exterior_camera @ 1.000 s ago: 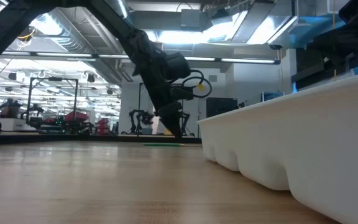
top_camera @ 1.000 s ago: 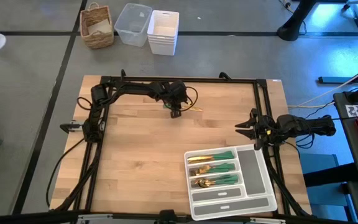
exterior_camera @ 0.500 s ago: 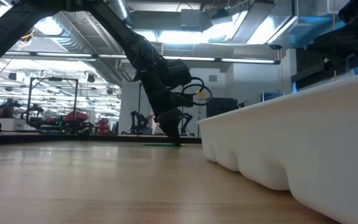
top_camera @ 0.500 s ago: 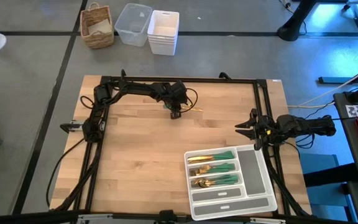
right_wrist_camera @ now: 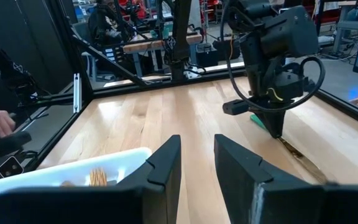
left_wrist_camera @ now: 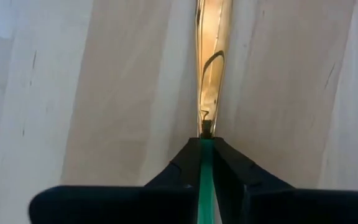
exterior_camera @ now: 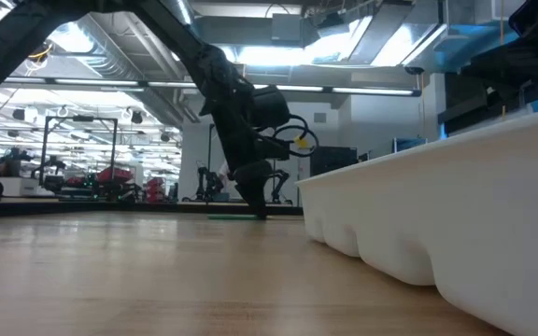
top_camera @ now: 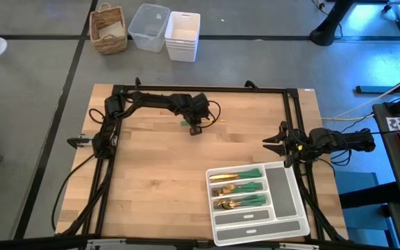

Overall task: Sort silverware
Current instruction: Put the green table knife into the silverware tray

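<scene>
One knife (top_camera: 212,122) with a gold blade and a green handle lies on the wood near the table's far edge, blade toward the right. My left gripper (top_camera: 194,128) stands over it, shut on the handle. The low view shows the green handle (exterior_camera: 232,217) at table level under the gripper. Several gold-and-green pieces (top_camera: 238,187) lie in three compartments of the white tray (top_camera: 288,206) at the near right. My right gripper (top_camera: 270,143) waits open above the right side of the table, beyond the tray's far edge. My left gripper pinches the knife's green handle (left_wrist_camera: 206,155) between its two fingers, close to where the gold blade (left_wrist_camera: 213,56) begins. The fingers (right_wrist_camera: 273,126) come from above, pointing down. The blade runs out ahead of them and lies flat on the wood.
A black frame (top_camera: 200,89) runs round the table top. On the floor past the far edge stand a wicker basket (top_camera: 108,29), a clear bin (top_camera: 148,26) and stacked white bins (top_camera: 182,35). Bare wood (top_camera: 151,180) spreads left of the tray.
My left gripper has come down a little onto the knife and shifted slightly toward the table's near edge. The knife still lies on the wood.
</scene>
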### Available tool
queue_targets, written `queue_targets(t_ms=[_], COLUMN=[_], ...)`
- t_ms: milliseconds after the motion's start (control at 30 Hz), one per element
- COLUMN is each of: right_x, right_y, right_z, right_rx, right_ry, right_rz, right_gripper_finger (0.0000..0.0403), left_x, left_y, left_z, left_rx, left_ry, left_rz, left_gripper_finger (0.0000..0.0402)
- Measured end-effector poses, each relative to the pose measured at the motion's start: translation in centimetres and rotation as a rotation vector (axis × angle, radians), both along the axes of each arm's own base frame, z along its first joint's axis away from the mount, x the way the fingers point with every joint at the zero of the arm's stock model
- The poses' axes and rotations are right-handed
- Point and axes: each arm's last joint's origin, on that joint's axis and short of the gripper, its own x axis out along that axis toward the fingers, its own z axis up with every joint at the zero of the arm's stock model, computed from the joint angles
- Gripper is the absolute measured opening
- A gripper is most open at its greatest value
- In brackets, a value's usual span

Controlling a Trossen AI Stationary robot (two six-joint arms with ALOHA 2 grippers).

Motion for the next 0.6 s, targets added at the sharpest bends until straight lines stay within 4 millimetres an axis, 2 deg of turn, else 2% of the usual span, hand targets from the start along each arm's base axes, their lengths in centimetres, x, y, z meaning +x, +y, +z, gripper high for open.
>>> queue_targets(t_ms=[133, 433, 600], right_x=[0.0, 0.0, 0.0], right_y=[0.0, 0.0, 0.0], right_z=[0.0, 0.0, -0.1], right_rx=[0.000, -0.001, -0.003], right_ry=[0.000, 0.001, 0.012], right_rz=[0.000, 0.000, 0.000], right_gripper_finger=[0.0098, 0.0098, 0.0098], left_x=[0.2, -0.1, 0.1], left_y=[-0.6, -1.4, -2.1], left_z=[0.2, 2.4, 2.9], left_rx=[-0.057, -0.225, -0.336], left_ry=[-0.024, -0.115, -0.158], left_rz=[0.032, 0.071, 0.051], left_gripper_finger=[0.0019, 0.0017, 0.0001])
